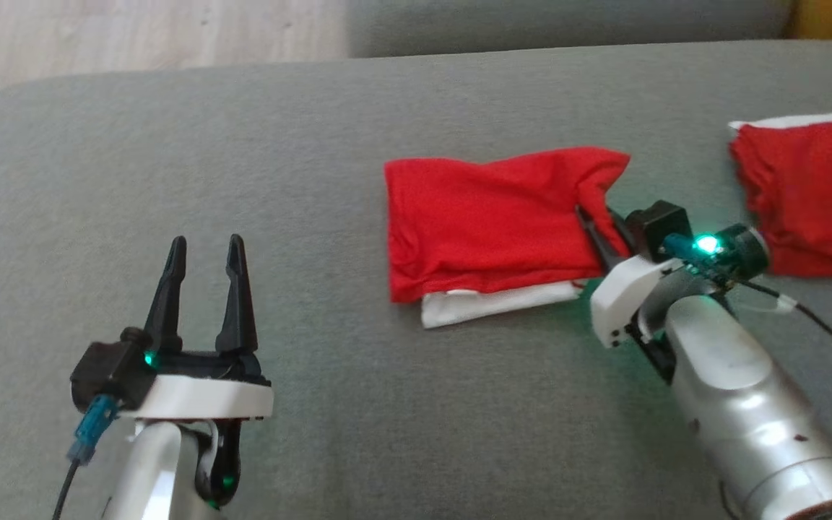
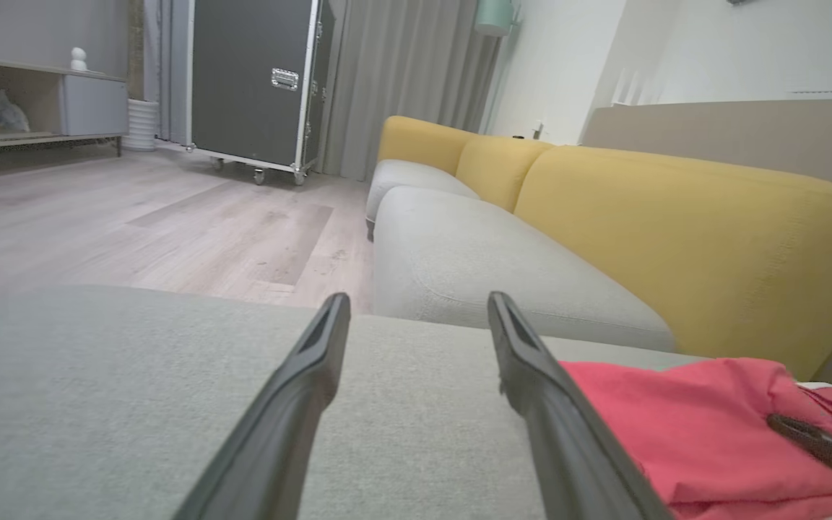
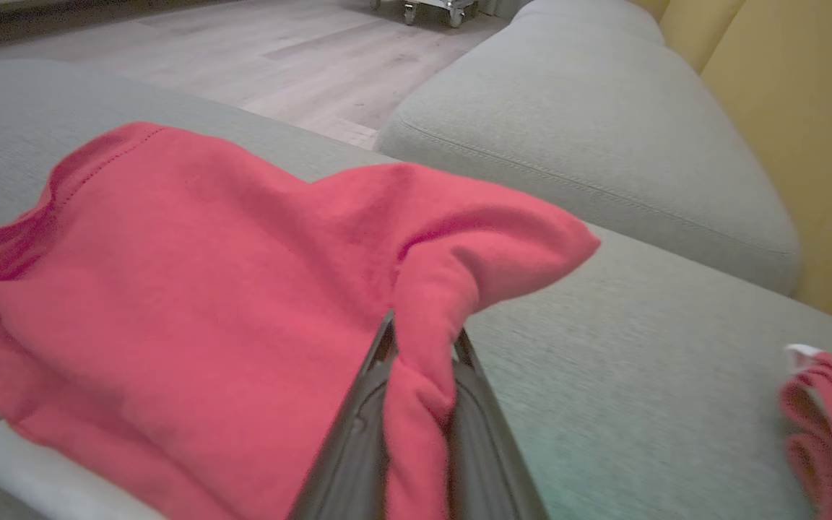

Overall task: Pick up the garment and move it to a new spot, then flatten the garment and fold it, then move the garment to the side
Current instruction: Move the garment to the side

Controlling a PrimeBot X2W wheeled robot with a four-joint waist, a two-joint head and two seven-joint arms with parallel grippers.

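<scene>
A red garment (image 1: pixel 492 220) with a white layer under its near edge lies folded on the grey cushion (image 1: pixel 300 144). My right gripper (image 1: pixel 593 220) is shut on a bunched fold at the garment's right end. In the right wrist view that red fold (image 3: pixel 423 339) is pinched between the two dark fingers (image 3: pixel 358 426). My left gripper (image 1: pixel 203 249) stands open over bare cushion, well to the left of the garment. The left wrist view has the garment (image 2: pixel 676 426) to the right of its spread fingers (image 2: pixel 300 375).
A second red and white cloth (image 1: pixel 809 198) lies at the cushion's right edge, close behind my right wrist. Wooden floor (image 1: pixel 98 36) lies beyond the cushion's far left corner. Another grey seat (image 2: pixel 474 267) with yellow backrests (image 2: pixel 690 238) adjoins ahead.
</scene>
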